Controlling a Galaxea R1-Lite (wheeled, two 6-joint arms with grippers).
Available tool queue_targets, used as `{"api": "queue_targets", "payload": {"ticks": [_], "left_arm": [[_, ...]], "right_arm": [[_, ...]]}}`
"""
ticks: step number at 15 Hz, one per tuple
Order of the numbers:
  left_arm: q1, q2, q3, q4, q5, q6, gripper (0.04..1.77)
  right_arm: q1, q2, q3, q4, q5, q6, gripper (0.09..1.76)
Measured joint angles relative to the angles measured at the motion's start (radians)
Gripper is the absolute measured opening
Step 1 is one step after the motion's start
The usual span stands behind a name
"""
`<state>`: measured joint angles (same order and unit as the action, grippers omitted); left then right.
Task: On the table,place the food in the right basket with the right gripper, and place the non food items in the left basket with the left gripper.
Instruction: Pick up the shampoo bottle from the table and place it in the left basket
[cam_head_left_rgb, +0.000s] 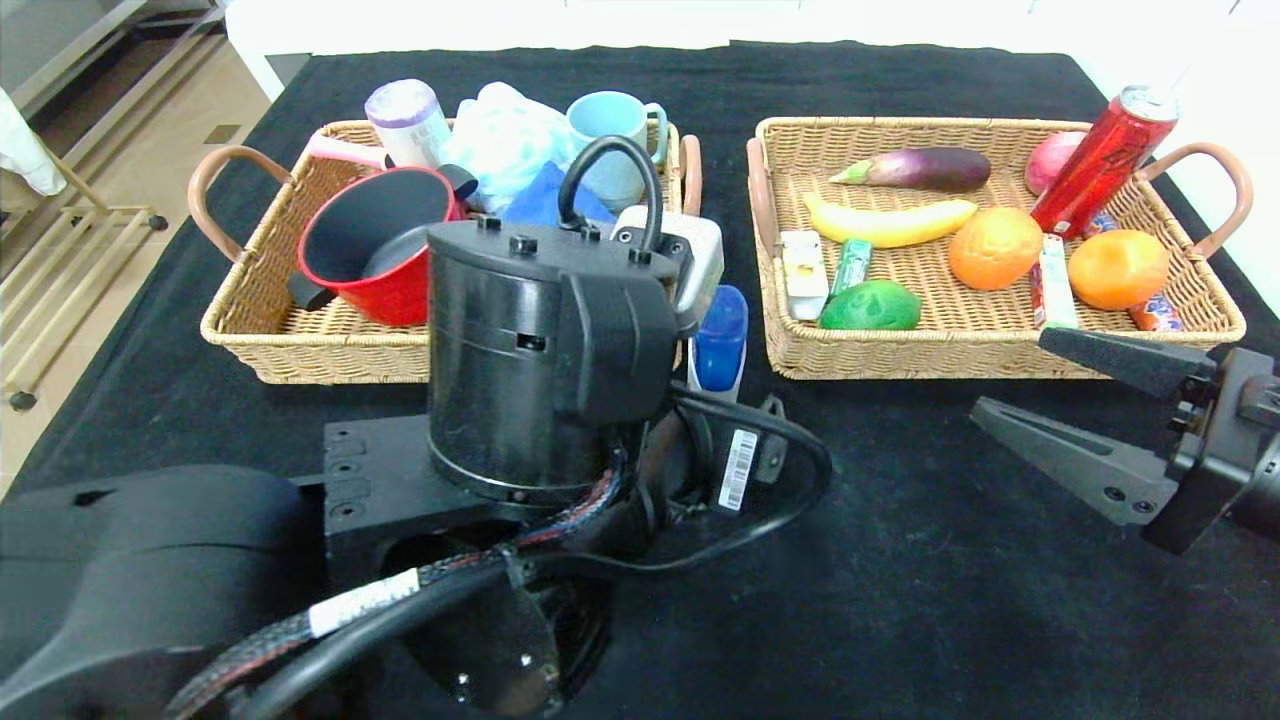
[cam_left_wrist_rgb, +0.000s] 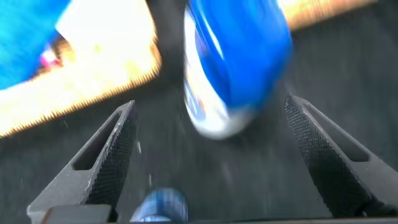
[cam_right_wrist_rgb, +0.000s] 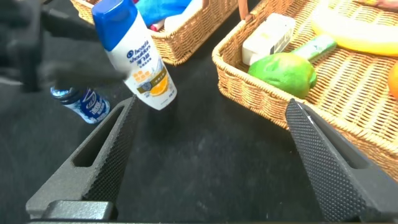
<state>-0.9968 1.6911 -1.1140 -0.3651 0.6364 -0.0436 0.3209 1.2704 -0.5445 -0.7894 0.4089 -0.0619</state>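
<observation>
Left hand (cam_left_wrist_rgb: 211, 155) open; bottle (cam_right_wrist_rgb: 134, 59) reads "head & shoulders".

Bottle (cam_head_left_rgb: 720, 340) between the baskets (cam_head_left_rgb: 300, 350)

A white bottle with blue cap (cam_right_wrist_rgb: 134, 53) stands tilted on the black-draped desk (cam_head_left_rgb: 900, 520) between the two wicker baskets. The red pot (cam_head_left_rgb: 375, 245) lies tipped in the left basket (cam_head_left_rgb: 300, 350); the banana (cam_head_left_rgb: 890, 222), oranges (cam_head_left_rgb: 995, 248) and green gum pack (cam_head_left_rgb: 852, 265) lie in the right basket (cam_head_left_rgb: 1000, 355).
</observation>
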Motion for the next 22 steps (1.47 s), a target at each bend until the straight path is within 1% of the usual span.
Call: {"api": "queue_targets", "payload": {"ticks": [1, 2, 5, 7, 8, 11, 16, 22], "left_arm": [[-0.004, 0.019, -0.001, -0.054, 0.021, 0.012, 1.71], [-0.009, 0.033, 0.000, -0.065, 0.028, 0.020, 1.71], [-0.011, 0.057, 0.000, -0.067, 0.038, 0.021, 1.71], [-0.003, 0.071, -0.015, -0.075, 0.066, 0.023, 1.71], [0.004, 0.078, -0.027, -0.076, 0.070, 0.029, 1.71], [0.019, 0.090, -0.051, -0.079, 0.074, 0.048, 1.72], [0.032, 0.106, -0.081, -0.082, 0.074, 0.043, 1.72], [0.044, 0.123, -0.095, -0.082, 0.073, 0.038, 1.72]], "right_arm": [[-0.004, -0.001, -0.001, 0.000, 0.000, 0.001, 1.71], [-0.005, -0.002, -0.003, 0.000, 0.001, 0.001, 1.71], [-0.006, -0.005, -0.003, 0.000, 0.000, 0.001, 1.71], [-0.007, -0.005, -0.003, 0.000, 0.001, 0.001, 1.71], [-0.007, -0.005, -0.003, 0.000, 0.001, 0.001, 1.71], [-0.005, -0.005, 0.000, 0.000, 0.001, 0.001, 1.71], [-0.006, -0.005, -0.001, -0.001, 0.002, 0.001, 1.71], [-0.008, -0.007, -0.001, -0.001, 0.001, 0.000, 1.71]]}}
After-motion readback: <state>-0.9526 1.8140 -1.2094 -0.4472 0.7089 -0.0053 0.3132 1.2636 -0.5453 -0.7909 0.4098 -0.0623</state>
